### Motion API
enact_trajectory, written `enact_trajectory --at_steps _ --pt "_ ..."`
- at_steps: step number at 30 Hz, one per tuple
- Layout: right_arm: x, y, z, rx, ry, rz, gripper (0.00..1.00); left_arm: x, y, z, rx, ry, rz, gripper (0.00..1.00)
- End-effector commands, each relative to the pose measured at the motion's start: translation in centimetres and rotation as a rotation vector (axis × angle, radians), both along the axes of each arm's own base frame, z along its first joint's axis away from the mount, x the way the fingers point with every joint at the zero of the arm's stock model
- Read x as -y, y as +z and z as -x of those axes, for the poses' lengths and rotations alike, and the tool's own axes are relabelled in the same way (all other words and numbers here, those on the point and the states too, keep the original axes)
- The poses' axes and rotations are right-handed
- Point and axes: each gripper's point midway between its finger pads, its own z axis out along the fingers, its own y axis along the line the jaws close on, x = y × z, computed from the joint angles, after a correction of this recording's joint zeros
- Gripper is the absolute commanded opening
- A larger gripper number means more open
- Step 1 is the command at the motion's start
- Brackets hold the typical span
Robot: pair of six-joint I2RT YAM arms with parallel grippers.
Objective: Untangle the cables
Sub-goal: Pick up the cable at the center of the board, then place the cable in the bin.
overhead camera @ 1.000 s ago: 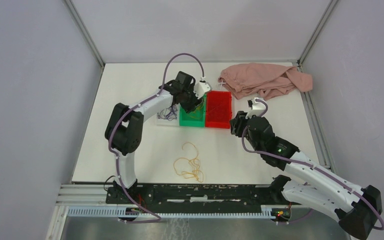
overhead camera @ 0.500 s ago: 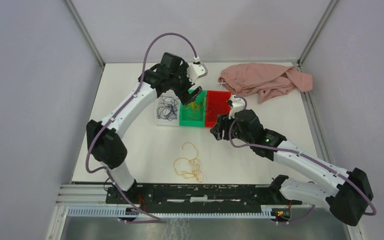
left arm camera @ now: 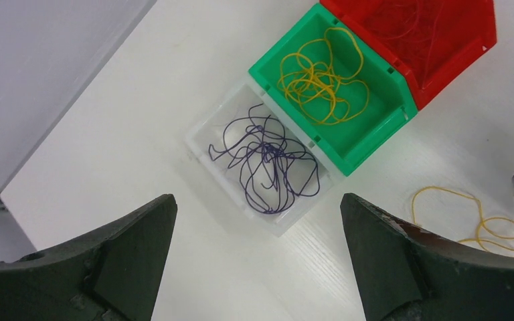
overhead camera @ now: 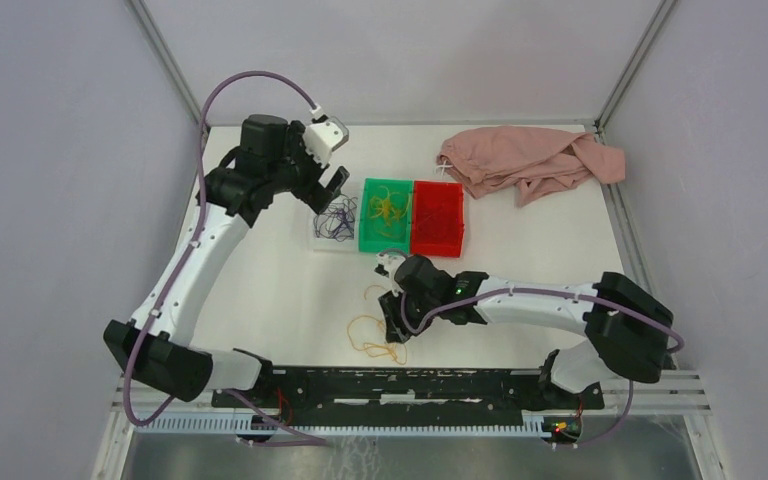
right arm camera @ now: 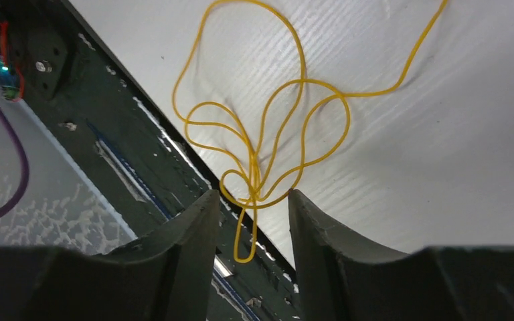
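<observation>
Three piles are sorted: purple cables [left arm camera: 266, 164] in the clear bin [left arm camera: 206, 128], yellow cables [left arm camera: 321, 75] in the green bin [left arm camera: 375, 137], red cables [left arm camera: 408, 27] in the red bin [left arm camera: 452, 73]. One loose cable [right arm camera: 253, 175] is left at bottom middle of the top view, straddled by the unclenched right gripper [right arm camera: 252, 199]. The left gripper [left arm camera: 258, 207] is spread wide.

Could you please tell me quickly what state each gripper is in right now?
Left gripper: open, empty.
Right gripper: jaws partly open around the thin yellow wire cable, not clamped.
</observation>
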Motion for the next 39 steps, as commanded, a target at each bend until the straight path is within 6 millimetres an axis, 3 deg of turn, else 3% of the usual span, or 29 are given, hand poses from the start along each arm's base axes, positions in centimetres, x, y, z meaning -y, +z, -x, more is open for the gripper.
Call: enact_trajectory --at_steps 1,5,7,9,16,22,27,31,39 --pt "-1.3 -0.8 -0.2 -0.031 -0.002 0.015 0.43 -2.2 2.1 -0.1 0.071 0.128 0.052 0.99" --pt "-2.0 -0.8 -0.5 -0.035 -0.011 0.004 0.29 -3.6 2.9 0.1 0.117 0.177 0.067 0.99" --pt "-2.2 0.4 -1.2 -0.004 -0.021 -0.010 0.14 -4.1 3.3 0.2 0.133 0.194 0.071 0.99" --pt "-2.2 3.0 -2.3 0.049 -0.033 -0.049 0.02 -4.5 3.6 0.2 0.145 0.206 0.073 0.99" --pt "-0.1 15.2 -8.6 0.249 -0.138 -0.216 0.01 -6.2 4.3 -0.9 0.190 0.286 0.087 0.99" --pt "1.9 19.8 -14.9 0.365 -0.254 -0.225 0.00 -7.0 4.1 -1.1 0.218 0.322 0.090 0.99" --pt "2.1 21.1 -19.9 0.433 -0.332 -0.188 0.01 -7.4 3.9 -1.1 0.227 0.338 0.097 0.99" --pt "1.9 20.4 -22.9 0.462 -0.383 -0.131 0.01 -7.7 3.7 -1.2 0.227 0.350 0.103 0.99" --pt "1.7 14.5 -27.1 0.420 -0.502 0.061 0.01 -8.6 3.5 -1.6 0.234 0.385 0.100 0.99"
